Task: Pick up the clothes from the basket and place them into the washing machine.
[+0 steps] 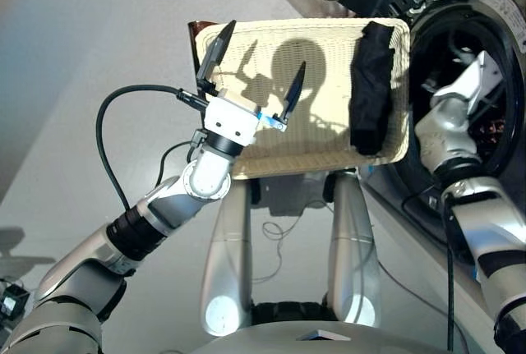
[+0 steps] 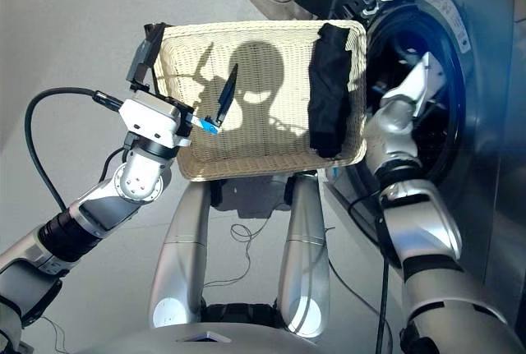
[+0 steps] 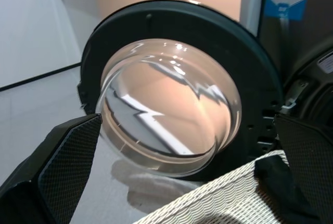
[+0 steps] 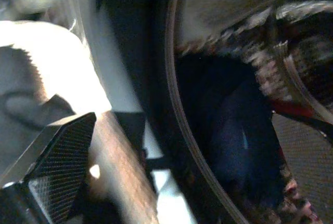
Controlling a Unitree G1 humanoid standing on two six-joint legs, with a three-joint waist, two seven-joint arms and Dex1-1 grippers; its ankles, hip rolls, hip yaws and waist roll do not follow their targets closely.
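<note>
My left hand [image 1: 255,83] hovers spread wide and empty over the basket [image 1: 316,136]; a black garment [image 1: 371,87] lies inside; my right hand [image 2: 419,75] reaches into the washing machine [image 2: 460,116], grip unclear.

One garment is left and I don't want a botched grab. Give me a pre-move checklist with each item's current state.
1. Black garment lies in the basket, along its washer-side edge: ok.
2. Left gripper open and empty over the basket: ok.
3. Porthole door swung open: ok.
4. Right gripper clear of the washing machine opening: not ok, it reaches into it.
5. Right gripper open or shut: cannot tell.
6. Red and navy garments inside the drum: dark blue and red show in the right wrist view, cannot tell for sure.
</note>
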